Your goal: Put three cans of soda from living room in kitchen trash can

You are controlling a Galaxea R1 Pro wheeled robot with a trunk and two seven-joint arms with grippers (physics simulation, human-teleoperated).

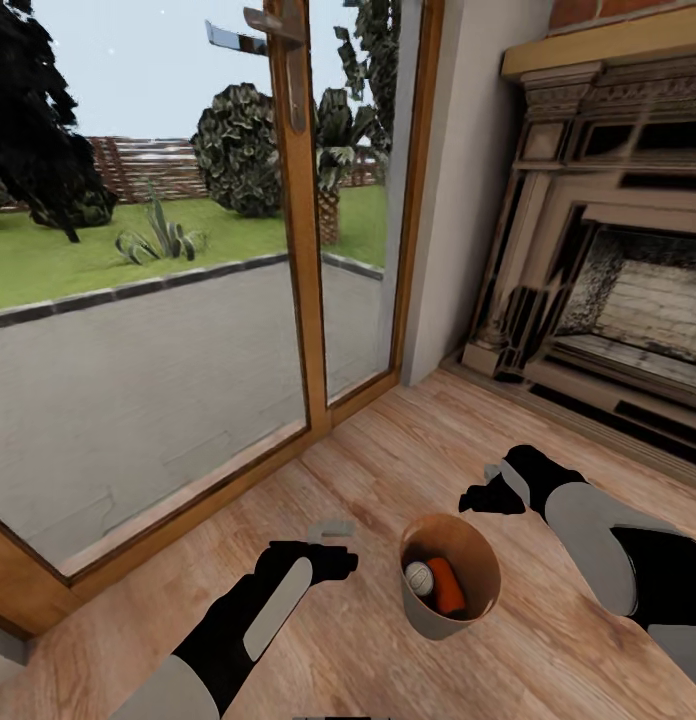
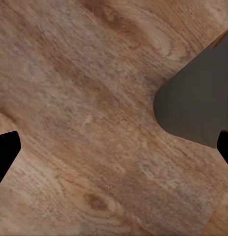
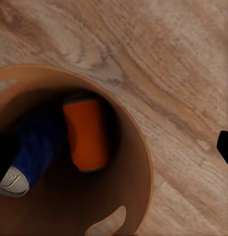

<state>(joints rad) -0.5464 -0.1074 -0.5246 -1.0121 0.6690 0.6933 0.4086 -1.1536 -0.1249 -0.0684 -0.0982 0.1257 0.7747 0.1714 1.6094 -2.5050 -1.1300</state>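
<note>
At lower center, the bin [image 1: 450, 577] holds 2 cans, orange [image 1: 447, 586] and blue [image 3: 33, 150]; both grippers, left [image 1: 340, 545] and right [image 1: 480, 497], spread wide, empty.

Left arm [image 1: 243, 625] and right arm [image 1: 598, 535]: glossy black shells with pale grey panels; each gripper black, with blunt fingers.

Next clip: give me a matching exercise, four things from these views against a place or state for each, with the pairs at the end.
Things:
1. orange soda can
2. blue soda can
3. trash can
4. fireplace

Places or states:
A. standing upright on the wood floor between the two arms
B. lying inside the bin, silvery top showing
C. against the wall, ahead on the robot's right
D. lying inside the bin beside the dark can

Pairs: 1-D, 2-B, 3-A, 4-C
</note>
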